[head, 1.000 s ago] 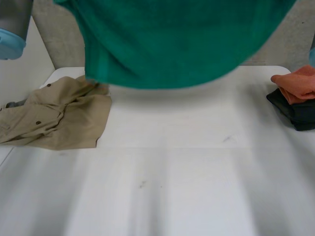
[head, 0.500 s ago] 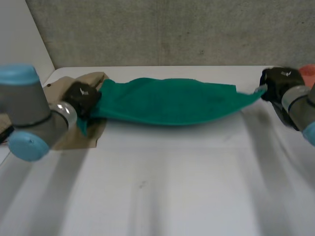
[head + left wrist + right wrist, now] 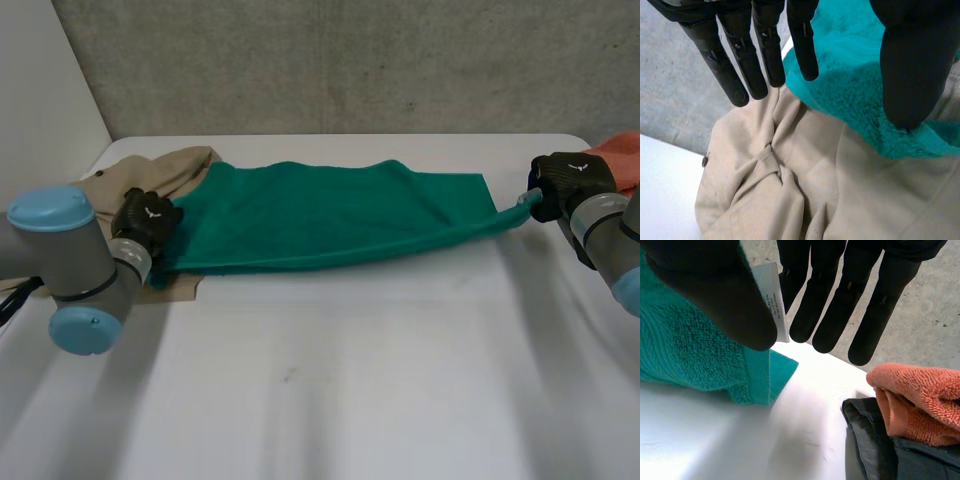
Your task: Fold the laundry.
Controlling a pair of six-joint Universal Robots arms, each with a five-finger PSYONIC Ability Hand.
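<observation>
teal-green terry towel (image 3: 330,215) lies stretched sideways across the far part of the white table (image 3: 350,400), held at its right end only.

left hand (image 3: 145,218): at the towel's left end, over a crumpled beige button-up garment (image 3: 165,165), which the towel overlaps there. its fingers (image 3: 767,50) are straight and close together, with the thumb well apart from them. the hand is open and no longer holds the towel.

right hand (image 3: 565,180): at the towel's right corner. straight fingers (image 3: 835,305) and thumb clamp the corner and its white care label (image 3: 771,295) between them. the corner tip hangs free below the thumb, apparently just off the table.

beside the right hand, a coral-orange terry cloth (image 3: 920,395) sits on a dark, folded-looking garment (image 3: 875,450).

progress, as judged:
- the towel is opened out and nearly laid flat, but no fold is made in it.
- its middle rests on the table, while the far edge looks wavy and the right end needs setting down.
- the beige garment is unfolded.
- the orange and dark items look like finished work.
- most of the folding remains.
</observation>
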